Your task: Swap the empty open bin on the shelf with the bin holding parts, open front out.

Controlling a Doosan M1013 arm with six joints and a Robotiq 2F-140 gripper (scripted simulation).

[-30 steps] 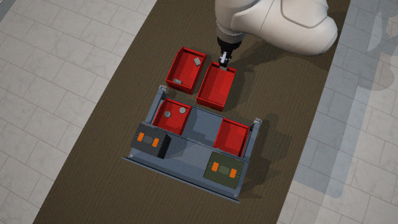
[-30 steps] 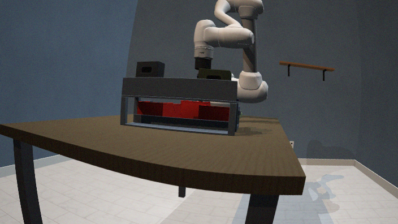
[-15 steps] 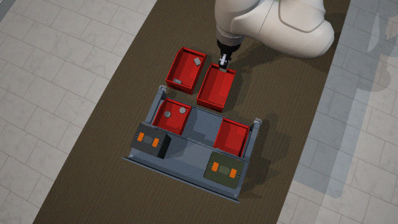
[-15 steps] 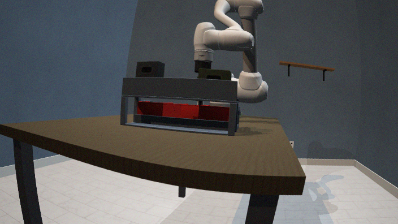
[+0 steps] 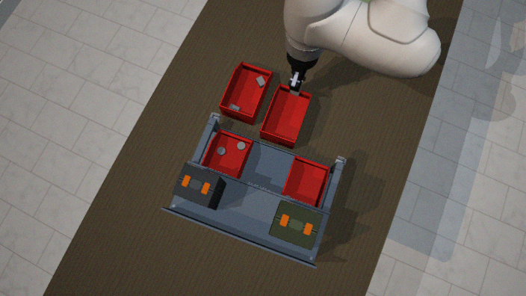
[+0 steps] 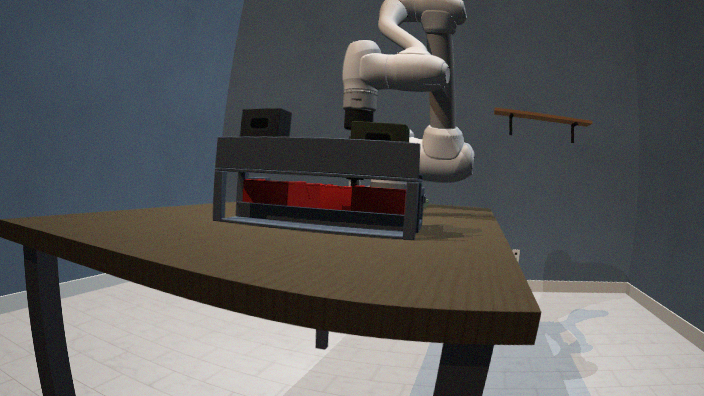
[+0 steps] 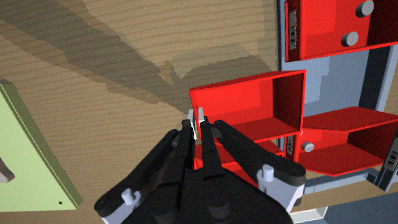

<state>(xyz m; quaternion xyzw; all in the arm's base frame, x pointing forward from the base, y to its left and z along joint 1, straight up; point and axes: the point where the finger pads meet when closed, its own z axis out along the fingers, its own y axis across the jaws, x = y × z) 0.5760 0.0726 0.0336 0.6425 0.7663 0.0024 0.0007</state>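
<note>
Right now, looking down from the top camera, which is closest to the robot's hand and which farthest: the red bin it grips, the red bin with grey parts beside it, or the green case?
1. The empty red bin, its rim pinched in the hand.
2. The red bin with grey parts, just beside it on the table.
3. The green case, on the shelf's top board at the far corner.

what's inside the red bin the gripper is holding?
Nothing visible: the held red bin shows a bare red floor from above. The gripper pinches its back wall and covers only a sliver there. The neighbouring bin holds two grey parts.
</note>
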